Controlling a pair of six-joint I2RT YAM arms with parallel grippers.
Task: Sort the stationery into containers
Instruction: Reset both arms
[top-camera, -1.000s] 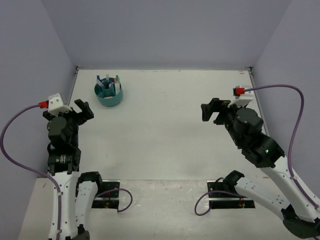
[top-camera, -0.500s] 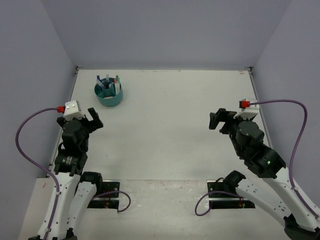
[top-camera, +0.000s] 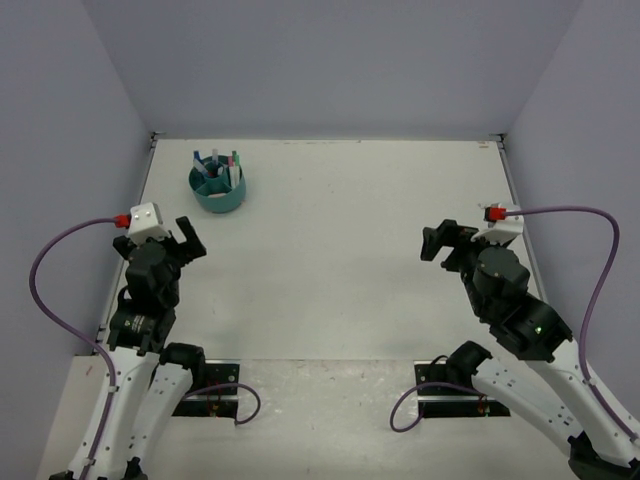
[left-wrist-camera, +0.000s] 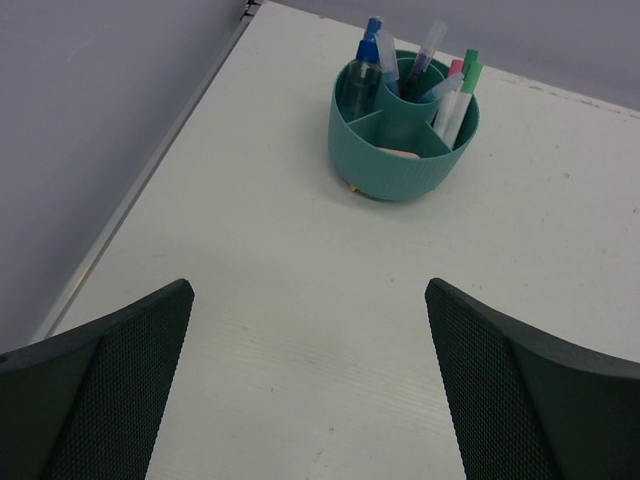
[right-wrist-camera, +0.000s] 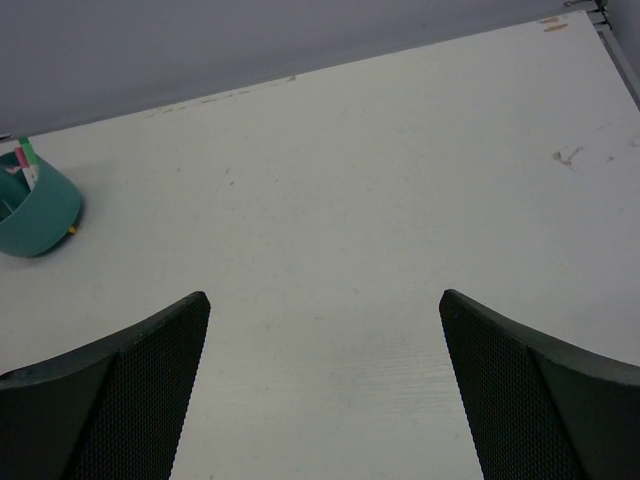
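Stationery (left-wrist-camera: 440, 95) in the teal tub (left-wrist-camera: 400, 170) — left pincer (left-wrist-camera: 308, 300), right pincer (right-wrist-camera: 325, 300) wide, empty, clear of it; sorting looks done, park next.

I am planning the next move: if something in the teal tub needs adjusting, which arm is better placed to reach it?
Left, probably. The left claw, open and empty, faces the teal tub from nearby. The right claw, also open, is far across the table.
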